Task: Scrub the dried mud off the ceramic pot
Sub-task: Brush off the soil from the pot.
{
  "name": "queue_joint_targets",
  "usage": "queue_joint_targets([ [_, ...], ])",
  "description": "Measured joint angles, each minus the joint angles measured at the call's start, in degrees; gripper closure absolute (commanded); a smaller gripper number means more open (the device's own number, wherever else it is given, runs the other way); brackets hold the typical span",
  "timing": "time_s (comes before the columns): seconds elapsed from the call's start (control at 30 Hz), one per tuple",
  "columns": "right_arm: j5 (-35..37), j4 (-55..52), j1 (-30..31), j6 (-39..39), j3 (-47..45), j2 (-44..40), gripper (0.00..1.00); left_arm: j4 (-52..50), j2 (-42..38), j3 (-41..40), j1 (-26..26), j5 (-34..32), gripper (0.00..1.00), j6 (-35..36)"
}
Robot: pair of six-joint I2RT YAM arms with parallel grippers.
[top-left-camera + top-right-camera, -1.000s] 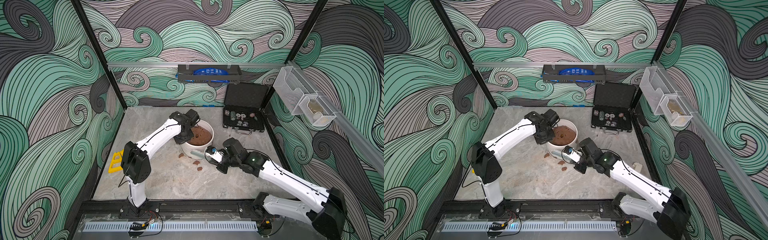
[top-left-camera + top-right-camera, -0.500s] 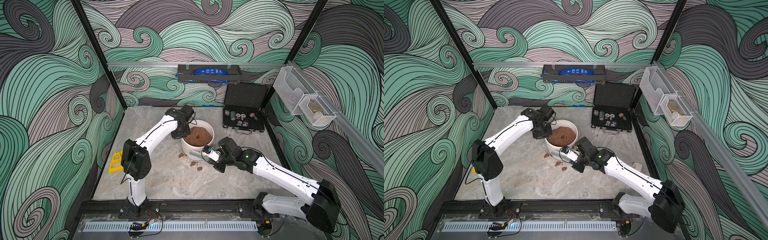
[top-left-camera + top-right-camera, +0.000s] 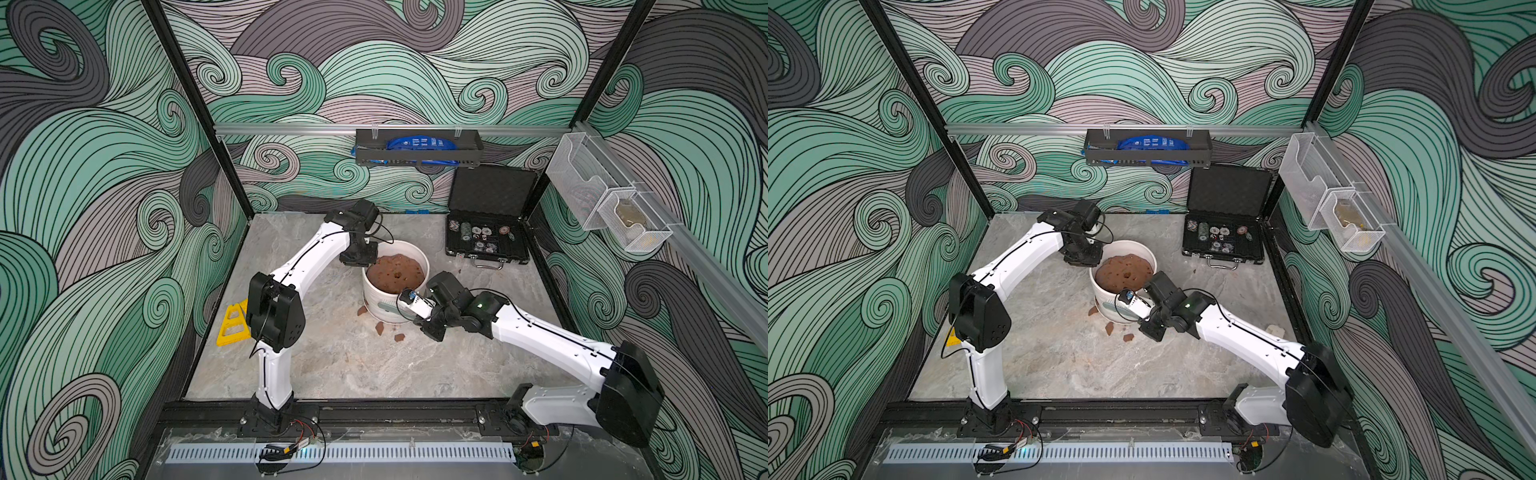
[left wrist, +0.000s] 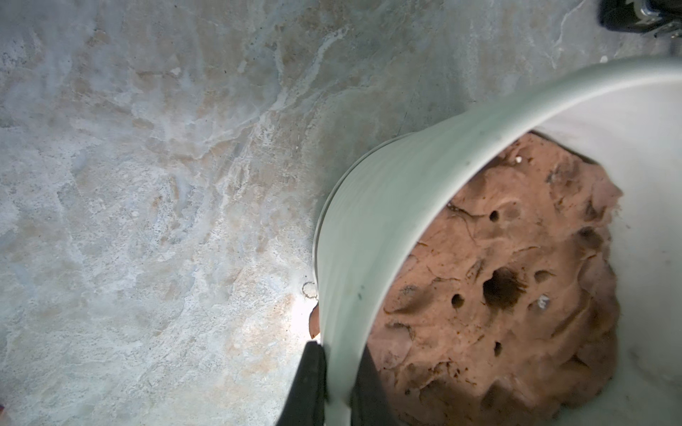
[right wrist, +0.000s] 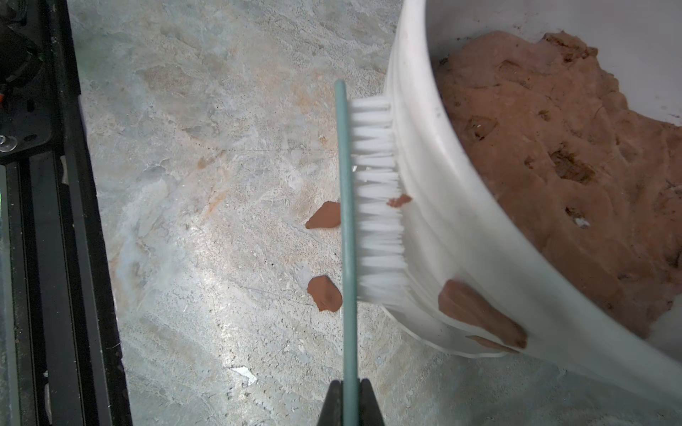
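Observation:
The white ribbed ceramic pot stands mid-table, filled with a brown soil mass. My left gripper is shut on its back-left rim, one finger outside and one inside. Shut on a green-handled brush, my right gripper holds the white bristles against the pot's front wall. One patch of dried mud clings low on that wall and a small bit sits at the bristles. Flakes lie on the table by the base.
An open black case of poker chips lies at the back right. A yellow piece lies at the table's left edge. The black front rail carries both arm bases. A small white object rests near the right edge.
My left wrist has swung toward the back wall and its fingers have closed onto the pot's rim. My right gripper has lowered the brush a little along the pot's front wall.

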Motion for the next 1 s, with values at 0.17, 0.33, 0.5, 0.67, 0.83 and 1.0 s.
queue_joint_targets([
  [0.17,0.6,-0.6,0.2,1.7,0.2,2.4,1.00,0.3,0.1,0.0,0.4,1.1,0.89,1.0],
  [0.33,0.7,-0.9,0.6,2.8,0.2,3.3,1.00,0.6,0.2,0.1,0.9,2.0,0.89,1.7],
  [0.5,3.1,-2.6,3.1,3.0,0.6,4.2,1.00,0.8,0.3,0.1,1.8,3.9,0.89,2.8],
  [0.67,6.2,-6.5,5.9,2.8,1.5,7.5,1.00,1.0,0.4,0.1,2.7,6.0,0.89,4.2],
  [0.83,6.4,-9.1,7.8,2.5,2.2,5.0,1.00,1.0,0.5,0.1,3.2,7.2,0.89,5.2],
  [1.0,6.2,-8.9,8.0,2.1,4.0,-1.4,1.00,1.1,0.9,0.5,3.5,7.6,0.89,7.3],
])
